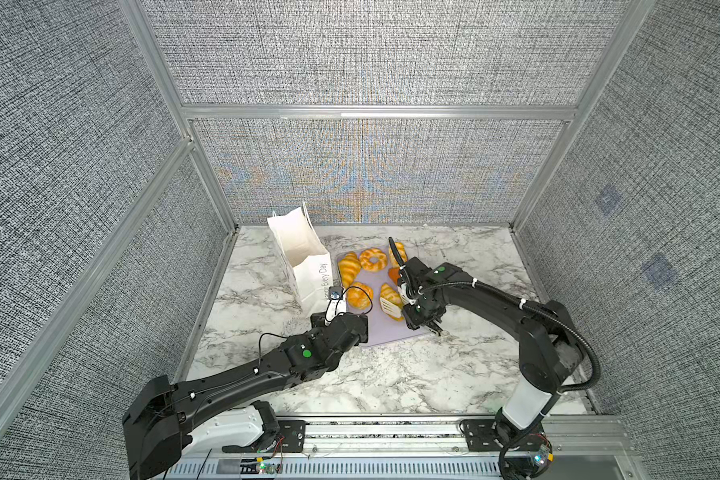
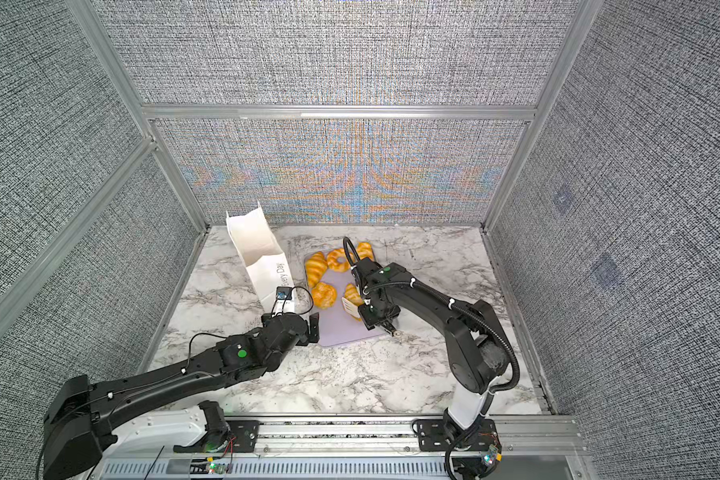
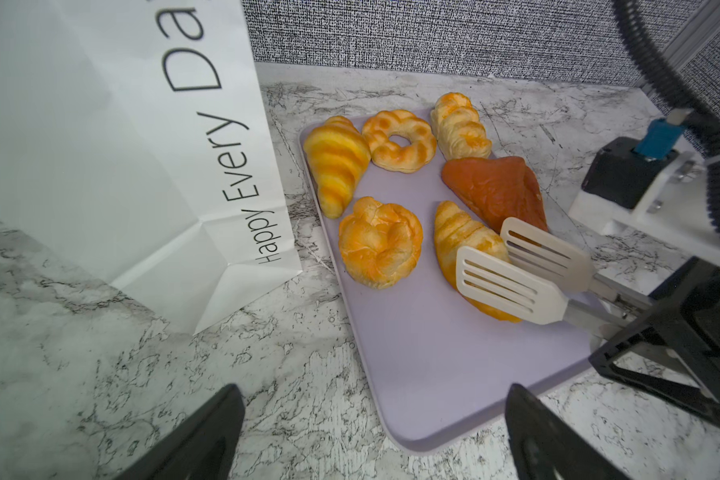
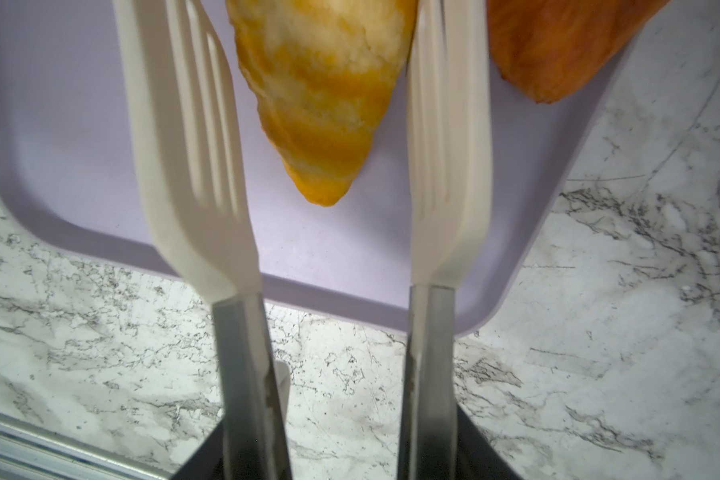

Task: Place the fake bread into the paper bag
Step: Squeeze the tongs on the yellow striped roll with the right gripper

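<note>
We look down on a marble table (image 1: 391, 382) inside grey fabric walls, with two black robot arms reaching in from the lower edge of the frame.

In both top views a tall white paper bag (image 1: 304, 266) stands left of centre, its mouth open upward and grey lettering running up its side. Just to its right lies a flat lavender tray (image 1: 385, 330). Six pieces of fake bread rest on the tray:
- a striped croissant (image 3: 335, 166) nearest the bag
- a ring (image 3: 399, 141)
- a twisted roll (image 3: 460, 126)
- a darker brown triangular piece (image 3: 495, 191)
- a swirl bun (image 3: 379, 243)
- a second croissant (image 3: 462, 237)

The left gripper (image 3: 372, 395) hangs low by the bag's base and the tray's near corner. Its fingers are spread wide and grasp nothing.

The right gripper (image 4: 341, 457), lower right of the tray, grasps a pair of white slotted tongs (image 3: 516, 286). The tong blades stand apart on either side of the second croissant's pointed end. We cannot tell whether they touch it. The croissant lies on the tray, just beside the brown piece.
</note>
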You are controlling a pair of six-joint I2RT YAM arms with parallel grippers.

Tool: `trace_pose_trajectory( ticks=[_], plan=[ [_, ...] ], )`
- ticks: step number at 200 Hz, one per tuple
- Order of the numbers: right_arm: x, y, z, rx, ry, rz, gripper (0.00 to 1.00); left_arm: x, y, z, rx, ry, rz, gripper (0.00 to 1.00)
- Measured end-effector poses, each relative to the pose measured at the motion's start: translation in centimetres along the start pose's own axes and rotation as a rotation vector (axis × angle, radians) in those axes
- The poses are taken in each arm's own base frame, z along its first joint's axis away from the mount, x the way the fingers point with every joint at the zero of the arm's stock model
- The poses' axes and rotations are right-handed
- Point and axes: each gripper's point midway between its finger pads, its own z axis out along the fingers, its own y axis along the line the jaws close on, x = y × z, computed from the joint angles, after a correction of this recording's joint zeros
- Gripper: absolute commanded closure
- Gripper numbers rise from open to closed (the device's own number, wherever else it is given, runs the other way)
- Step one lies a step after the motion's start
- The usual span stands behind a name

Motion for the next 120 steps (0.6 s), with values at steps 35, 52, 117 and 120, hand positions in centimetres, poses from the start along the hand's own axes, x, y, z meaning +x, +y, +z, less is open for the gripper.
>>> trace_pose_trajectory(
  ticks=[35,52,117,120],
  plan=[
    [-0.4,0.1,0.5,0.002,0.015,0.0,0.46,0.0,0.0,0.0,0.0,0.0,0.0,0.01],
    [-0.5,0.1,0.6,0.007,0.019,-0.008,0.46,-0.4,-0.4,0.0,0.006,0.0,0.006,0.01],
    [-0.5,0.0,1.2,0.03,0.071,-0.079,0.53,-0.7,-3.6,1.3,0.057,0.056,0.09,0.01],
    [-0.5,0.0,1.2,0.029,0.071,-0.08,0.54,-0.6,-3.7,1.3,0.06,0.061,0.096,0.01]
  ],
)
